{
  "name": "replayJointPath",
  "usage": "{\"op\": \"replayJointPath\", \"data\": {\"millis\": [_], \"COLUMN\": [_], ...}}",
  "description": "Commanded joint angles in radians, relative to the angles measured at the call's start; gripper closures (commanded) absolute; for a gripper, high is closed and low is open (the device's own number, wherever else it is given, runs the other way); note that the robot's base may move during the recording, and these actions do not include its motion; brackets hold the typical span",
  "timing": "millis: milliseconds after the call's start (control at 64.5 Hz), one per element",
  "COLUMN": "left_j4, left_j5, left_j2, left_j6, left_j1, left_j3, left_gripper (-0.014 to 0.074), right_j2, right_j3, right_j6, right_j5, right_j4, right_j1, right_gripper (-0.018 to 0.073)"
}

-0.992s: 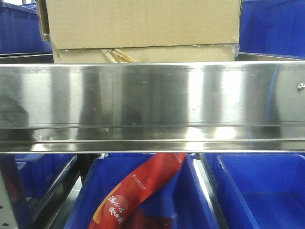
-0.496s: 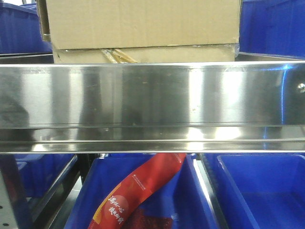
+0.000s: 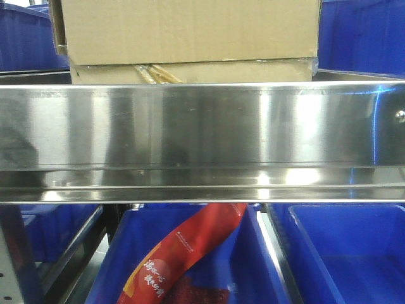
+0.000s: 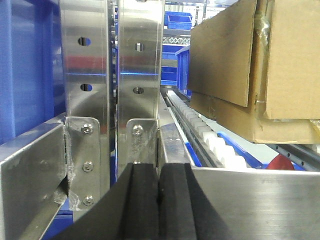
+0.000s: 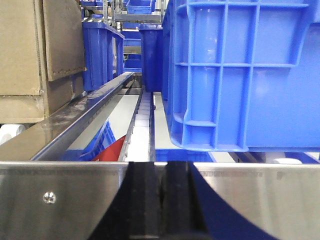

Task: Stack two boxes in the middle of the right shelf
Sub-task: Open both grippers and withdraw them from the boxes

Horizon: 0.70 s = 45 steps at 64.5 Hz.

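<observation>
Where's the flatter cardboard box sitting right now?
In the front view the flatter box lies on the steel shelf, upper centre, directly under the large box, with blue bins to either side.

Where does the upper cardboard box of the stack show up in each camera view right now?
Front view: upper cardboard box top centre, above the steel shelf edge.
Left wrist view: upper right.
Right wrist view: upper left.
Shared landmark: the flatter lower box beneath it, in all three views.
</observation>
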Motion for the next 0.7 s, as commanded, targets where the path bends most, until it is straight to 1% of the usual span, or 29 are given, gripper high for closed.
{"op": "replayJointPath", "data": {"millis": [0, 682], "left_j4": [-0.006, -0.006], "left_j5": [-0.016, -0.016], "left_j2": [-0.006, -0.006], "left_j6": [0.003, 0.003], "left_j1": [0.002, 0.002], "left_j3": [-0.003, -0.003], "left_gripper": [0.0707, 0.0707], "right_j2": [-0.003, -0.003], "right_j3": [0.0, 0.0], "right_j6": [0.002, 0.002], "right_j5": [-0.032, -0.032], "right_j4": [0.002, 0.002], "right_j1": [-0.006, -0.006], "right_gripper": [0.0721, 0.0721]}}
